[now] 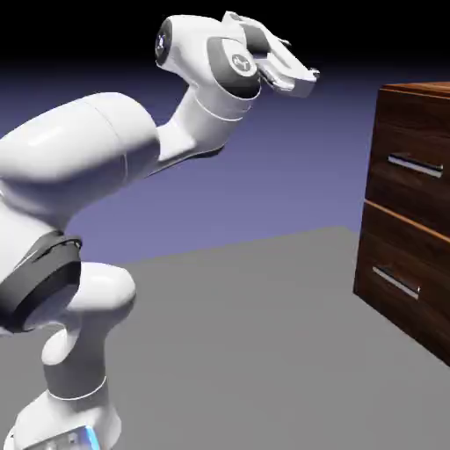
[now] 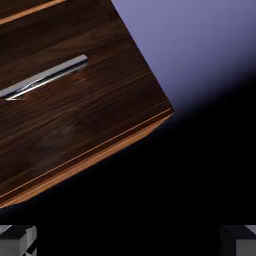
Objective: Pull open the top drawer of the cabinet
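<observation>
Exterior view: the robot arm (image 1: pixel 79 149) occupies the left of the frame, its base at lower left. The gripper (image 1: pixel 294 77) is positioned at upper centre-right, well apart from the cabinet (image 1: pixel 404 220) at the right edge. The top drawer (image 1: pixel 413 132) is the cabinet's upper front, closed, with a horizontal silver bar handle (image 1: pixel 416 164). The lower drawer (image 1: pixel 400 255) is directly below.

Hand view: the fingertips (image 2: pixel 18 240) are at the lower left and lower right corners, jaws wide apart, nothing between them. The top drawer's handle lies at upper left, tilted.
</observation>
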`<control>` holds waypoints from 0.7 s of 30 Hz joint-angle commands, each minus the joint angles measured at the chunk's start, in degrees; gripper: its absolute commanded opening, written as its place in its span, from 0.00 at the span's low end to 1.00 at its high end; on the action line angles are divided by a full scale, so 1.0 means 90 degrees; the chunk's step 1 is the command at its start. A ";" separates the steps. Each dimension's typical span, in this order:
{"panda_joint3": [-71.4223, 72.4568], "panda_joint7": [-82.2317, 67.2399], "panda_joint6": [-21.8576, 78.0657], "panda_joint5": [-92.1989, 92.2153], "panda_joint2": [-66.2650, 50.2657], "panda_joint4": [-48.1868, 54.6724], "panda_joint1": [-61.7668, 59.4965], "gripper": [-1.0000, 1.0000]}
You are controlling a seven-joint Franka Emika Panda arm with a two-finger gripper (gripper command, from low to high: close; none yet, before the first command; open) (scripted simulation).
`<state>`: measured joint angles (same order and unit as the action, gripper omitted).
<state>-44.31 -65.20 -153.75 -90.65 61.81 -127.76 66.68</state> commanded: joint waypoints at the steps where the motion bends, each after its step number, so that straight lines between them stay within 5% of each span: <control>1: -0.0114 -0.0277 0.0052 -0.0233 0.0075 0.0086 0.0170 0.50; 21: -0.2393 -0.5814 0.1094 -0.4896 0.1575 0.1795 0.3564 0.50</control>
<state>-65.85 -117.53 -143.90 -134.71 75.99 -111.61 98.76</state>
